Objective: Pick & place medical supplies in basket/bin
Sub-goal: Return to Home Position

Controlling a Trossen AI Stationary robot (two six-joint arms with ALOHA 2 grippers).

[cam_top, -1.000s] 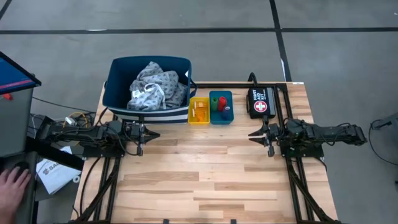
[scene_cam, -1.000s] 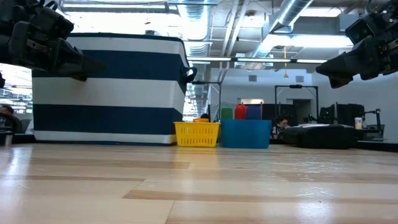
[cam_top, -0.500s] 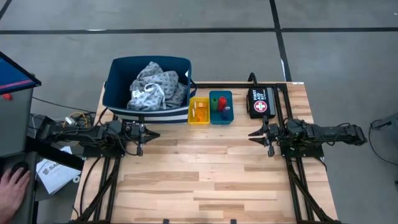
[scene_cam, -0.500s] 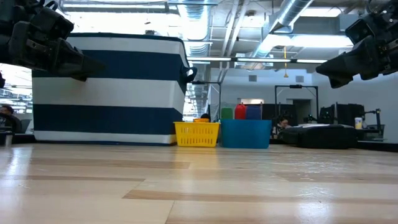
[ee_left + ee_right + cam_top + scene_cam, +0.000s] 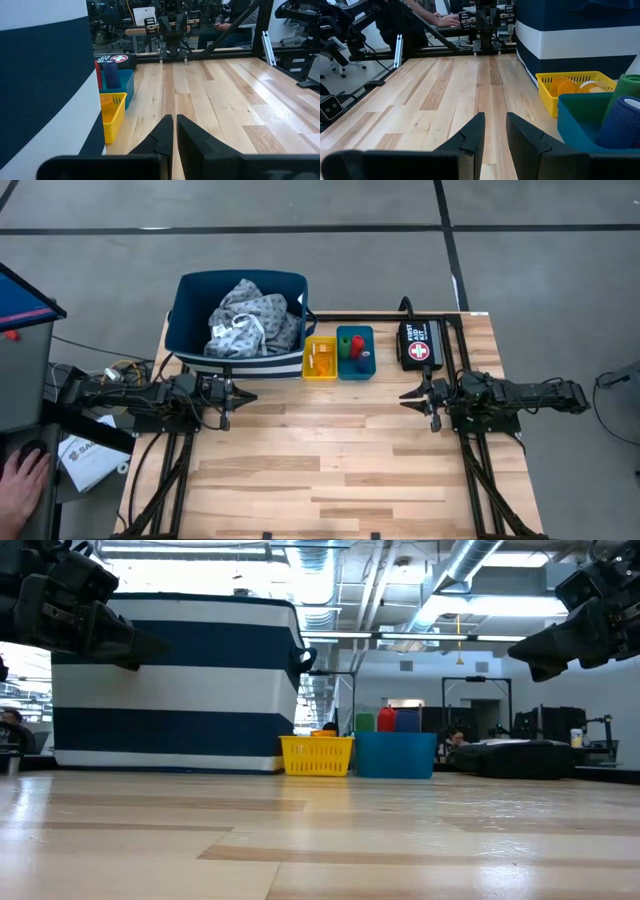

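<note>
The navy white-striped basket [image 5: 237,320] stands at the table's far left, with the grey-blue dotted gown cloth [image 5: 250,318] bunched inside it. Beside it, the yellow tray [image 5: 320,358] holds orange pill bottles [image 5: 567,86], and the teal tray [image 5: 355,352] holds the green, red and blue rolls [image 5: 386,720] standing upright. My left gripper [image 5: 247,395] hovers shut above the table, near the basket's front. My right gripper [image 5: 405,395] hovers slightly open, in front of the black pouch. Both point toward the table's middle, facing each other.
A black pouch with a red-and-white cross [image 5: 421,345] lies at the far right, beside the teal tray. Bare wood [image 5: 330,450] stretches between the grippers and to the near edge. A person's hand [image 5: 20,480] rests beside the table's left side, near papers.
</note>
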